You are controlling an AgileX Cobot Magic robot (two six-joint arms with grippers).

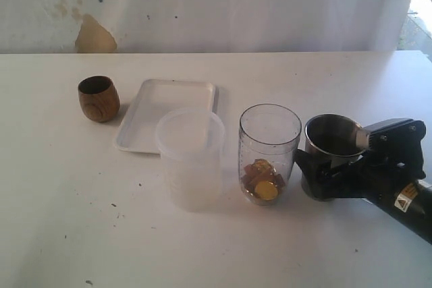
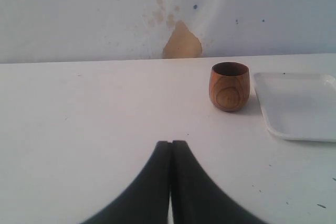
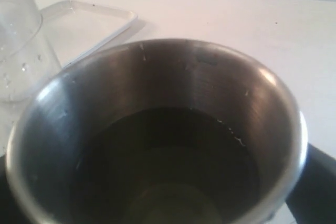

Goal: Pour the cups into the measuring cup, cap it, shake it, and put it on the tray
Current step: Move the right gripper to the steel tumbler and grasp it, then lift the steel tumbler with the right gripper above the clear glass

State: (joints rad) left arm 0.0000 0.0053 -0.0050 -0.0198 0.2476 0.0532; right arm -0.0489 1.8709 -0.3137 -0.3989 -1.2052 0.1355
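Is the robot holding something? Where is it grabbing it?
Yes. The right gripper clasps the steel tumbler around its lower body. The left gripper is shut and holds nothing.

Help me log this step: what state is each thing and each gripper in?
Wooden cup: upright on the table, untouched.
Steel tumbler: upright, gripped, seemingly dark liquid inside.
Measuring cup: upright, uncapped, brown and yellow pieces at the bottom.
Jug: upright, open, looks empty.
Tray: flat, visible part bare.
Left gripper: shut, holding nothing.
Right gripper: shut on the steel tumbler.
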